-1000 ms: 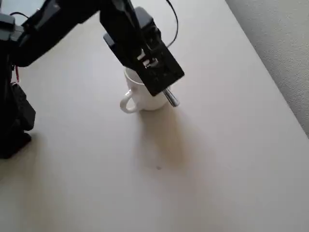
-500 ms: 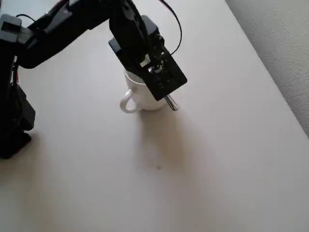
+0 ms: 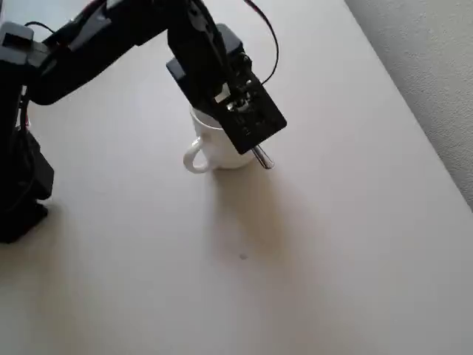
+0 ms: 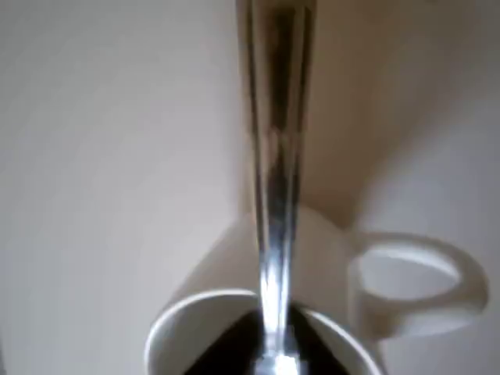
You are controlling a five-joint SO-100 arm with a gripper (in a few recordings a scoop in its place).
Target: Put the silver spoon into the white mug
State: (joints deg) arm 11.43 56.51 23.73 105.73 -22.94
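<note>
The white mug [image 3: 213, 151] stands upright on the table, its loop handle pointing left in the overhead view. My black gripper [image 3: 247, 137] hangs over the mug's right half and hides most of the opening. It is shut on the silver spoon [image 3: 262, 157], whose short shiny end pokes out below the gripper, past the mug's right wall. In the wrist view the silver spoon [image 4: 273, 156] runs as a bright bar from the top edge down to my gripper [image 4: 273, 355], above the mouth of the white mug [image 4: 328, 258]. The handle sits at the right there.
The beige table [image 3: 295, 281] spreads wide in front of and to the right of the mug. Its right edge [image 3: 414, 118] runs diagonally, with a pale textured wall beyond. The arm's dark base [image 3: 18, 185] stands at the left edge.
Over the last second the gripper has shifted slightly over the mug and sunk a little, so less of the spoon's end shows. Since half a second ago almost nothing has moved.
</note>
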